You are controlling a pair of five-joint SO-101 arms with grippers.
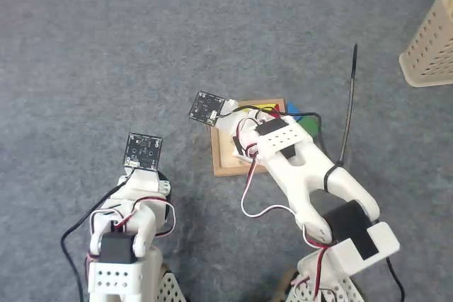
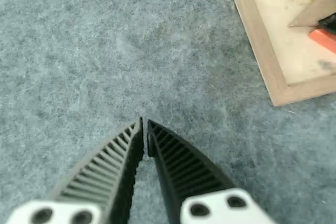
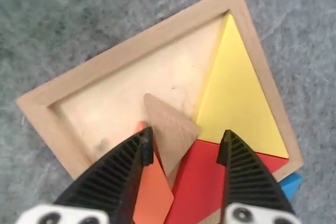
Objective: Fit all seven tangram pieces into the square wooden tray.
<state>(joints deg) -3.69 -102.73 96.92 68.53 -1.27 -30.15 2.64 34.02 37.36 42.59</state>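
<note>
Tray (image 3: 126,48) lies on carpet (image 2: 105,51), yellow triangle (image 3: 236,103) along one edge, red piece (image 3: 202,182) touching it. Right gripper (image 3: 187,132) gapes wide around wood triangle (image 3: 170,127). Left gripper (image 2: 144,123), pinched empty, hangs near a tray corner.

The square wooden tray (image 3: 131,51) lies flat. Inside, a large yellow triangle (image 3: 236,103) sits flush along 1 wall, touching a red piece (image 3: 202,174). A plain wooden triangle (image 3: 170,127) overlaps an orange piece (image 3: 152,195). A blue piece (image 3: 291,184) lies just outside a corner
</note>
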